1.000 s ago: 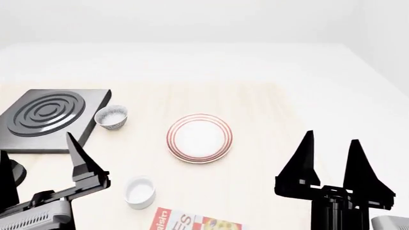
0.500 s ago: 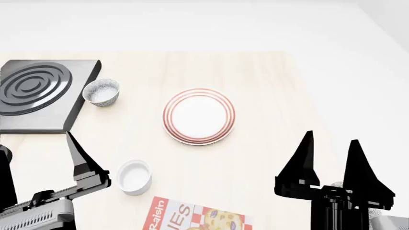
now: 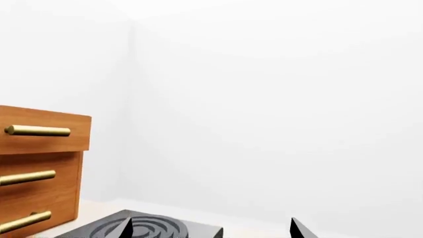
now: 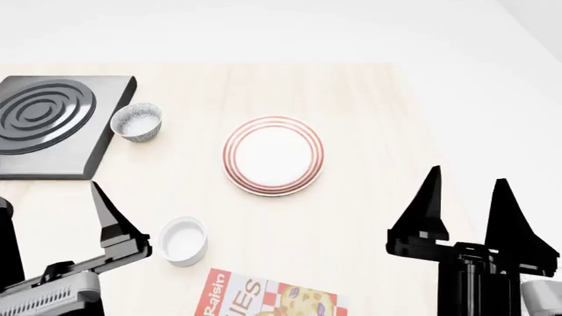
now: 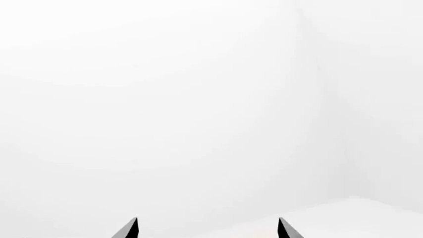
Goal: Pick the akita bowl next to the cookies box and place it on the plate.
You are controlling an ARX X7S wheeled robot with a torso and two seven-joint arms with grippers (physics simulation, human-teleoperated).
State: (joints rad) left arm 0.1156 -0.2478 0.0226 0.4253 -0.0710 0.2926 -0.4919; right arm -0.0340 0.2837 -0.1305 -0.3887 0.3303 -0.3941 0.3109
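In the head view my right tool (image 4: pixel 465 187) stood in the lower right of the frame, its two black fingers spread wide with only bare surface (image 4: pixel 369 118) showing between them, grasping nothing. My left tool (image 4: pixel 52 217) sat at the lower left edge; one pointed finger rose there and the other was cut off by the frame, and the left wrist view showed the two tips far apart, so it was released and empty too. The plate (image 4: pixel 273 157) with its red rings lay near the middle of the frame, nothing on it. The cookies box (image 4: pixel 268 299) poked in at the bottom edge, left of centre, only partly visible. Just above and to the left of it stood a plain white cup (image 4: pixel 183 240), close to the box but not touching. The one speckled akita bowl (image 4: pixel 137 122) I could see rested at the upper left, right beside the black burner plate (image 4: pixel 52 125) with its concentric rings; whether another like it lay beside the box out of frame I could not tell. The left wrist view also caught a wooden drawer unit (image 3: pixel 39 173) with brass handles beyond the burner.
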